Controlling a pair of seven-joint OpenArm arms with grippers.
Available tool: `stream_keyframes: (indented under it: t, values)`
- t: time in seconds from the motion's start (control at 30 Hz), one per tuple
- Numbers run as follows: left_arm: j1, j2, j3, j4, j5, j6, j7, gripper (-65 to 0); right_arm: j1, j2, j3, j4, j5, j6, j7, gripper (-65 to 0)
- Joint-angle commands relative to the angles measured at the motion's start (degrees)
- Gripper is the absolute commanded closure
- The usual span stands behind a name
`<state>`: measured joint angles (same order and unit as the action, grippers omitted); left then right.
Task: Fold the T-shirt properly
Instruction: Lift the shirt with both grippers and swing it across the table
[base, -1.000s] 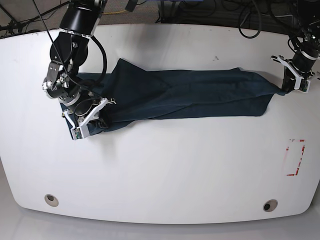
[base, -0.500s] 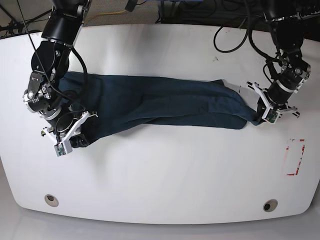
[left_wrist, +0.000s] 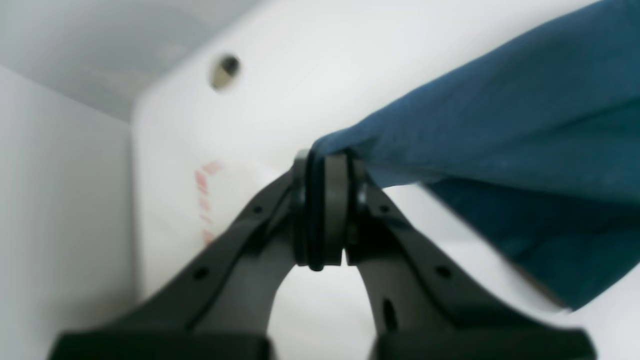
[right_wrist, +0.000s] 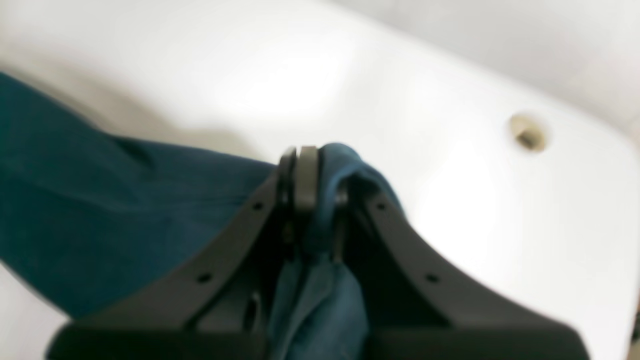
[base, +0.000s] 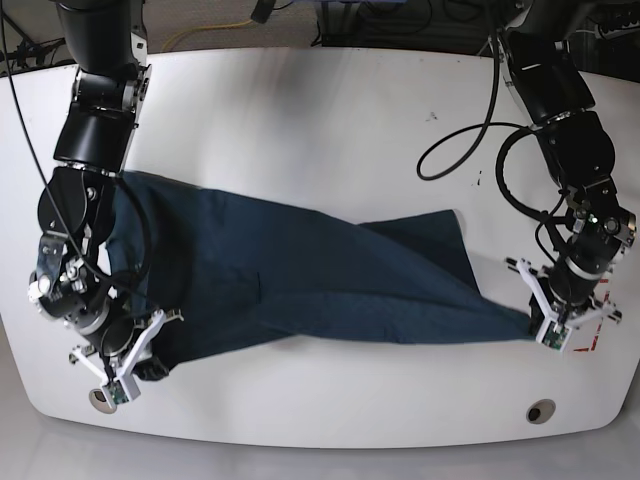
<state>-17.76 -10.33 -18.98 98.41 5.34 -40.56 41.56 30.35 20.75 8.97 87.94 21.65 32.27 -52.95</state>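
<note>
The dark navy-teal T-shirt (base: 300, 280) lies stretched across the white table (base: 320, 130) from left to right. On the base view's right, my left gripper (base: 540, 325) is shut on its right corner, near the front edge; the wrist view shows the T-shirt (left_wrist: 500, 125) pinched at the tips of the left gripper (left_wrist: 325, 165). My right gripper (base: 140, 360) is shut on the shirt's lower left corner. In the right wrist view a fold of the T-shirt (right_wrist: 100, 210) is bunched between the fingers of the right gripper (right_wrist: 320, 180).
A red-marked rectangle (base: 590, 325) sits on the table just right of the left gripper. Two round holes (base: 540, 411) (base: 100, 398) lie near the front edge. Black cables (base: 470, 110) hang over the far right part of the table.
Both grippers have pulled the T-shirt toward the table's front edge, keeping hold of its two ends. The cloth now lies lower and more spread out on the left.
</note>
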Motion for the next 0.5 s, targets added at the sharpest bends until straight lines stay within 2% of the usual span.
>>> stream_keyframes:
  t: [0.0,0.13,0.2,0.37,0.47]
  values:
    - [-3.5,-1.0,-0.1,2.2,-0.7,0.6,0.4,0.0,6.1,2.6,-0.7,-1.3,1.1,0.0,1.7,0.0]
    - [-8.1,-1.3,-0.1,3.5,-0.6,0.6,2.0,0.0,14.7,4.5,-5.0,-5.6,1.5,0.1,0.2,0.0]
    - [-10.4,-2.6,-0.1,3.6,-0.8,0.6,3.3,0.0,18.3,5.0,-6.6,-6.9,1.5,0.1,-0.3,0.0]
    - [-17.0,-3.9,-0.1,3.6,-0.9,0.6,6.8,0.0,26.0,5.1,-8.9,-8.6,1.5,0.1,-0.6,0.0]
    - [-21.2,-5.3,-0.1,3.9,-0.9,0.6,7.5,0.0,30.6,5.1,-10.8,-8.6,1.3,0.1,-2.7,0.0]
